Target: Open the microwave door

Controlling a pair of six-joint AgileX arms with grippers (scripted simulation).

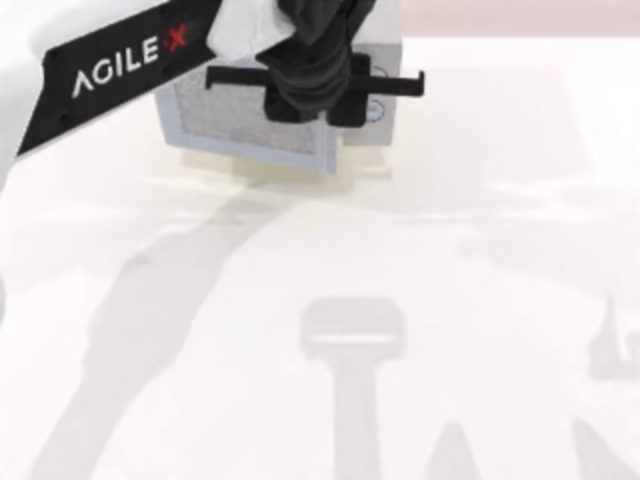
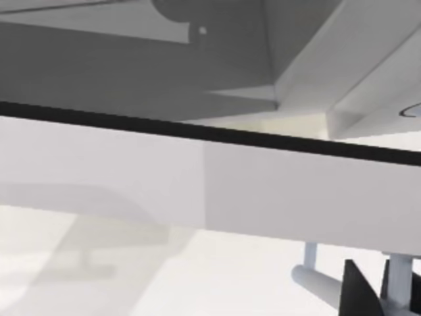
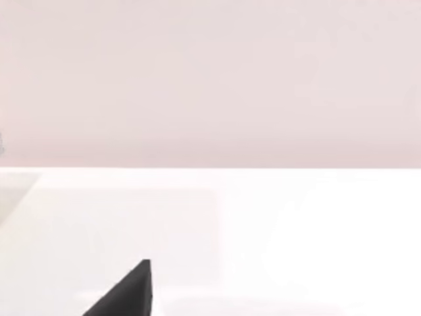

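**Now at the microwave: my left gripper sits over the door's free edge**

Up at the far side of the bench [image 1: 300,330], a little left of centre in the top view, stands the microwave [image 1: 384,52], its front turned toward the near edge. The microwave door [image 1: 240,118] covers most of that front; its speckled mesh window shows below my arm, and its right-hand edge appears to stand slightly proud of the body, so I read it as just ajar. To the right of the door, part of the control panel [image 1: 372,108] peeks out behind the gripper.

My left gripper [image 1: 315,82] hangs directly over the upper right part of the door, where door meets control panel. Its fingers are nearly shut, both black fingertips close together, with the door's handle between them. The left arm [image 1: 110,65] reaches in from the top view's left. From the left wrist view I see pale panel surfaces very close, crossed by a dark seam; I cannot tell which part that is.

My right arm is out of the top view; its wrist view shows only bare bench and one dark fingertip [image 3: 128,293], so I cannot tell how that gripper stands.
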